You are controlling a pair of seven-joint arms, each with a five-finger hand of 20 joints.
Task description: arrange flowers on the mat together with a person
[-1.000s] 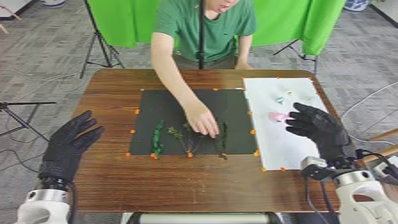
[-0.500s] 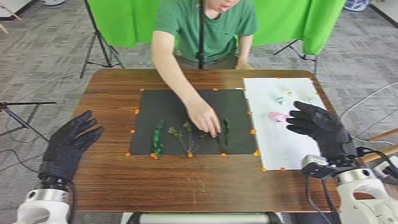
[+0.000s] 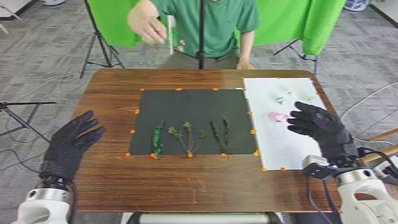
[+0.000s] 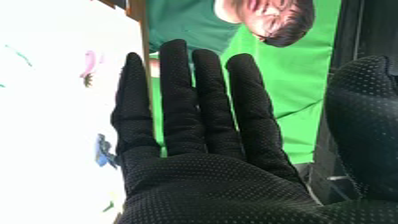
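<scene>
In the head view my left hand (image 3: 71, 145) is at the table's left edge, fingers straight, holding nothing. My right hand (image 3: 317, 129) stands open over the white mat's right side, beside a pink flower (image 3: 279, 116); in the right wrist view the right hand (image 4: 209, 185) has its fingers straight. On the black mat (image 3: 191, 105) lie a green stem (image 3: 158, 140) at left, a branching sprig (image 3: 188, 139) in the middle and dark green stems (image 3: 219, 136) at right. The person's hand (image 3: 149, 27) is raised beyond the table's far edge, away from the stems.
The white mat (image 3: 277, 145) also bears small pale blue and whitish flowers (image 3: 282, 97) near its far end. Orange markers line both mats. Brown wooden table (image 3: 178, 185) surrounds the mats. The person sits at the far side, with a dark pole in front.
The person's hand has left the right part of the black mat and moved back and to the left, uncovering the dark green stems. Both my arms have kept still.
</scene>
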